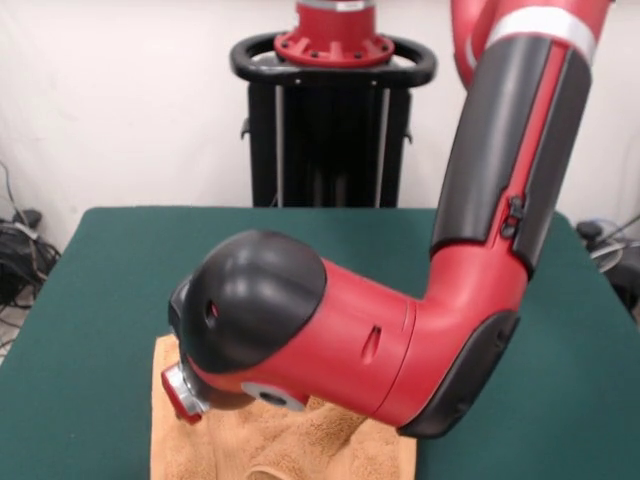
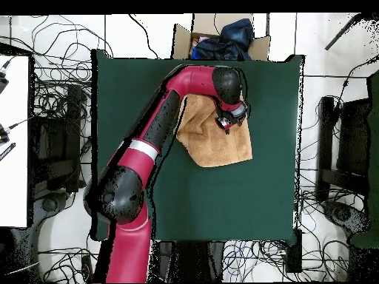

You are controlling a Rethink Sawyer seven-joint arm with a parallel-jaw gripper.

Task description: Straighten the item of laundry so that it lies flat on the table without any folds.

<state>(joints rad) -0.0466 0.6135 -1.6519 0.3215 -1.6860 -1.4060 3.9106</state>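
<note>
Your towel (image 2: 211,137) lies on the worktop (image 2: 222,207) toward the edge farthest from the robot's base, roughly midway along that edge, and it is not flat yet. From overhead its outline is a lopsided four-sided patch — one lower corner juts out toward the middle of the worktop, and the side under the arm looks drawn in. In the front view the cloth (image 1: 200,450) shows rounded ridges and a rolled hump under the arm, so folds remain. I judge the job only partly done: the towel is mostly spread, but the bunched part still has to be pulled out and the corners squared. The tool (image 2: 228,123) sits low over the towel, near its upper part, and seems to touch or nearly touch the cloth. You cannot tell from either view whether it is apart, together or clamped on fabric — the wrist covers it from the front, and from above it is a small dark cluster. Much is hidden: the arm (image 1: 400,330) blocks the towel's middle in the front view, the picture's lower edge cuts off its near part, and overhead the arm covers the towel's side nearest it. No label can be made out, but a paler border band runs along the towel's side beyond the tool.
</note>
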